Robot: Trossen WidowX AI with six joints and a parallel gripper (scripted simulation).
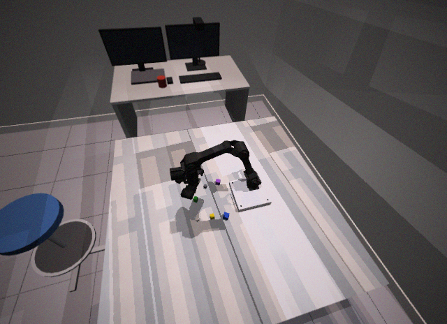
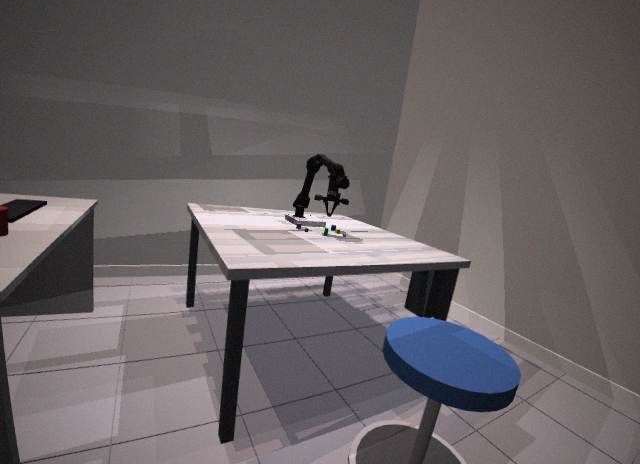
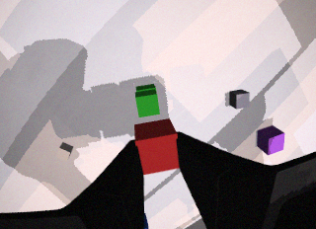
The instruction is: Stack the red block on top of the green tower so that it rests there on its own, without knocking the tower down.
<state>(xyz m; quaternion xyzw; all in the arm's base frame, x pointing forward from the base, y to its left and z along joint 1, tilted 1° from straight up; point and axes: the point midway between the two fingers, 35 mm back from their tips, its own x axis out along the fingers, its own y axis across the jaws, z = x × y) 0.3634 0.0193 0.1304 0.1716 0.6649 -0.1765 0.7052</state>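
Carry phase, placement not yet done. The end effector (image 3: 157,150) is clamped on the red block (image 3: 157,146), which sits squarely between the two dark fingers in the wrist view and hangs well above the table (image 1: 281,248); the exterior view shows the same red speck at the fingertips, off the surface. The green tower (image 3: 146,101) stands upright on the table, visible in the wrist view just beyond the red block and lower down, inside the arm's shadow (its height in blocks is hard to read from this angle; only the top face and one side show). In the top view the green tower appears just beside the fingertips, not directly beneath them, so I judge the block is near but not yet centred over the target. Other items lie around: a purple block (image 3: 271,140) and a small grey block (image 3: 239,99) off to one side, a yellow block (image 1: 211,216) and a blue block (image 1: 225,215) nearer the white base plate (image 1: 252,200), all apart from the tower. Done, by my reading: pick and lift. Left: align over the tower top, lower until the faces meet, release, retreat without brushing the tower.
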